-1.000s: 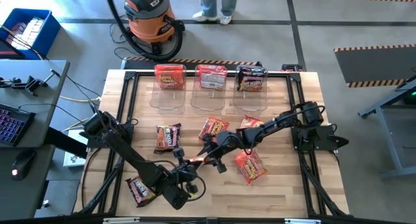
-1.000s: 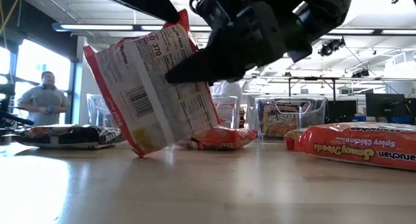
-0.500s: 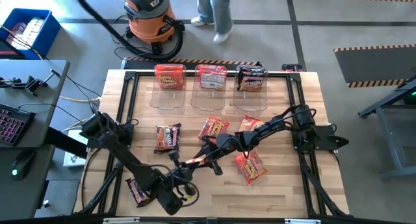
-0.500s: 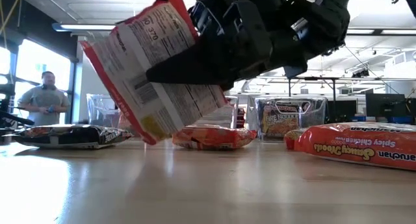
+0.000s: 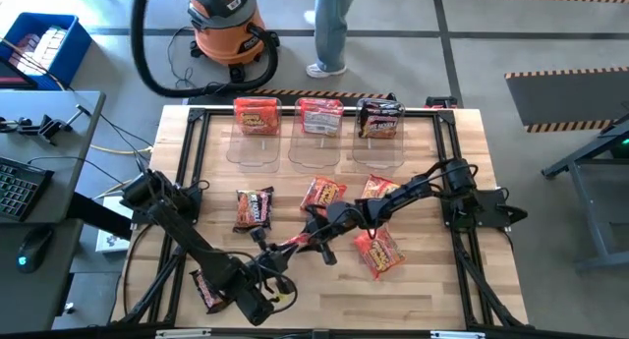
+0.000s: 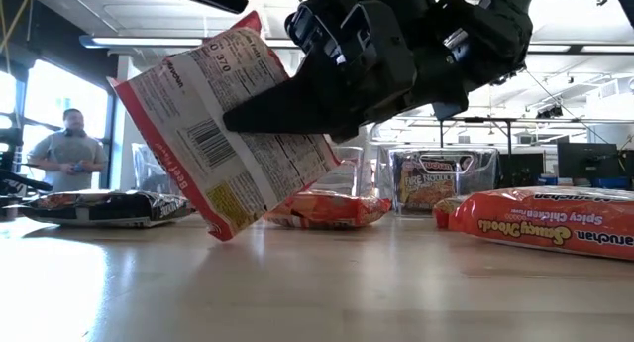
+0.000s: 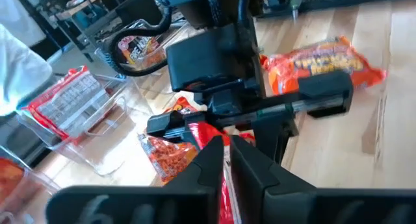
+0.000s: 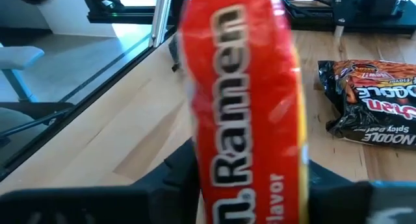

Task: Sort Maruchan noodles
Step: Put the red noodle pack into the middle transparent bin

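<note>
Tipped since a second ago: the red-and-white packet (image 6: 228, 134) now leans further over in the low view, its upper corner further left and its bottom corner just above the table (image 5: 432, 280). The person beyond the table's far edge has also stepped to the right.

- Dark packet (image 5: 209, 288): flat on the table at 8 o'clock from the table's centre, just beside the left arm.
- Left gripper (image 7: 225, 146): at 7 o'clock from the centre, pointing at the red-and-white packet. Red wrapper shows at its tip, but whether it has hold cannot be told.
- Second dark packet (image 5: 254, 207): flat, at 9 o'clock from the centre.
- Red-and-white packet: raised on edge, just off centre towards 7 o'clock. It sits at 8 o'clock from the right gripper and 1 o'clock from the left gripper.
- Right gripper (image 5: 313, 237): closed across the red-and-white packet's width, a finger on each face.
- Orange packet (image 5: 322, 194): flat, at 12 o'clock from the right gripper.
- Orange-red packet (image 5: 378, 251): flat, at 4 o'clock from the centre.
- Three clear bins (image 5: 319, 142): in a row along the far edge, each holding packets.
</note>
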